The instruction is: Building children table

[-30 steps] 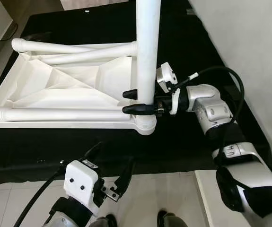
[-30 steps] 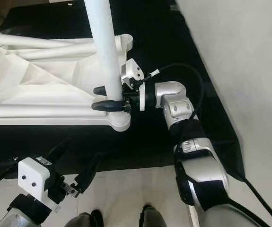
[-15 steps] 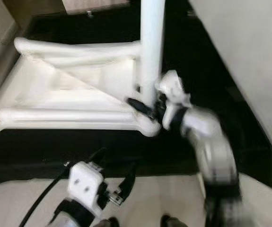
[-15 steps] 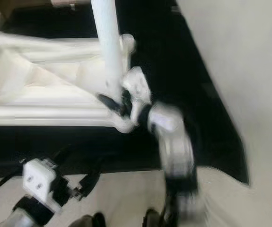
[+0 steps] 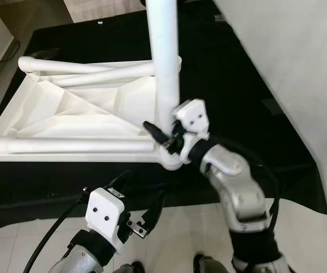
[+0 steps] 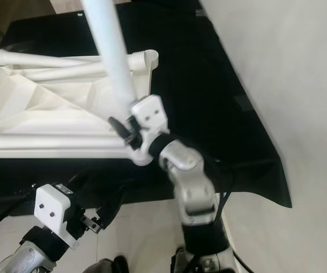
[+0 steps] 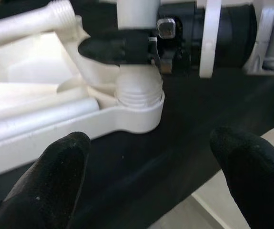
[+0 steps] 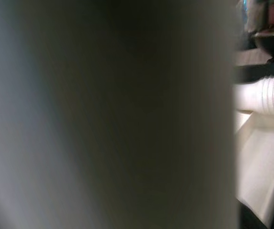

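A white plastic table top [image 5: 66, 114] lies upside down on a black mat. One white table leg [image 5: 164, 68] stands upright in the near right corner socket [image 7: 137, 95]. My right gripper [image 5: 162, 133] is shut on this leg just above the socket, one black finger [image 7: 113, 47] crossing its front. Up close in the right wrist view the leg [image 8: 108, 114] is a grey blur. Three loose legs lie in the table top, one along the near edge [image 5: 72, 145] and two at the far side [image 5: 95, 68]. My left gripper [image 5: 139, 196] hangs open in front of the mat's near edge, holding nothing.
The black mat [image 5: 237, 102] covers the raised worktable. A white wall [image 5: 299, 68] runs close along the right. Pale floor tiles [image 5: 180, 227] lie at the near side, with my feet [image 5: 200, 264] at the bottom edge.
My right forearm has swung from the leg's right side round to its near side, the gripper still shut on the leg. The camera shifted too. The left gripper stays as before.
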{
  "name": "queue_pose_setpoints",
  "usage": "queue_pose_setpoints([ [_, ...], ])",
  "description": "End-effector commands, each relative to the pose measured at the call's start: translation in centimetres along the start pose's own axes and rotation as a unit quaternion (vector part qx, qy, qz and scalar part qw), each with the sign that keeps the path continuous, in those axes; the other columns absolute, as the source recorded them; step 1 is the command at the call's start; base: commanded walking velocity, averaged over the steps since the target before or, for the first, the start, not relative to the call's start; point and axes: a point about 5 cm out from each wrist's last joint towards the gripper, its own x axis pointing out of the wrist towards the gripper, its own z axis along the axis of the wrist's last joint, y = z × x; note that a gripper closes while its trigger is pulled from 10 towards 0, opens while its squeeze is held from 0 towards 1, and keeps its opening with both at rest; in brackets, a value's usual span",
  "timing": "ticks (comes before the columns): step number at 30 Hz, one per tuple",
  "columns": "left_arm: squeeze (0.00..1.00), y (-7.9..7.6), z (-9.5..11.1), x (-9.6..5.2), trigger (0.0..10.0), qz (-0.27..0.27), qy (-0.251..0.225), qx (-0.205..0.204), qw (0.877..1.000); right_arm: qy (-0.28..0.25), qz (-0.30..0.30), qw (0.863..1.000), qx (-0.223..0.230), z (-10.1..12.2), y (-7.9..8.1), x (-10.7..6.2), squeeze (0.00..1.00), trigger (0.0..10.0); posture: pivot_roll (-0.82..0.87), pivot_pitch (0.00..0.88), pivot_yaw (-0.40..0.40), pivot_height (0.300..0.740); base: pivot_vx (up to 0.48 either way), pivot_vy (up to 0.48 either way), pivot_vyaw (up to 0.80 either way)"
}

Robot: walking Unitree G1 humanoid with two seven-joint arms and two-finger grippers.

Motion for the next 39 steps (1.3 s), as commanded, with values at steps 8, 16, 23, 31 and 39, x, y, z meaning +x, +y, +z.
queue_pose_setpoints([
  [8, 0.0, -0.2, -0.3, 0.0, 10.0, -0.001, 0.002, -0.013, 1.0, -0.023, 0.247, 0.967, -0.052, 2.8, -0.2, 0.7, 0.0, 10.0, -0.02, 0.283, 0.055, 0.74, 0.0, 0.0, 0.0],
  [16, 0.0, -0.4, -0.1, -0.2, 10.0, 0.001, 0.003, -0.012, 1.0, -0.006, 0.378, 0.925, -0.044, 3.4, -1.4, 2.0, 0.0, 10.0, 0.01, 0.296, 0.054, 0.74, 0.0, 0.0, 0.0],
  [23, 0.0, -0.6, 0.1, -0.6, 10.0, 0.0, 0.006, -0.014, 1.0, -0.015, 0.422, 0.906, -0.02, 4.0, -1.6, 2.5, 0.0, 0.0, 0.03, 0.307, 0.053, 0.74, 0.0, 0.0, 0.0],
  [31, 0.0, -0.7, 0.1, -0.8, 10.0, 0.001, 0.009, -0.015, 1.0, -0.03, 0.4, 0.915, -0.025, 3.8, -2.7, 2.5, 0.0, 0.0, 0.03, 0.306, 0.055, 0.74, 0.0, 0.0, 0.0],
  [39, 0.0, -0.5, 0.0, -0.6, 10.0, 0.001, 0.008, -0.014, 1.0, -0.007, 0.227, 0.973, -0.031, 2.6, -4.7, 0.7, 0.0, 0.0, 0.03, 0.295, 0.05, 0.74, 0.0, 0.0, 0.0],
])
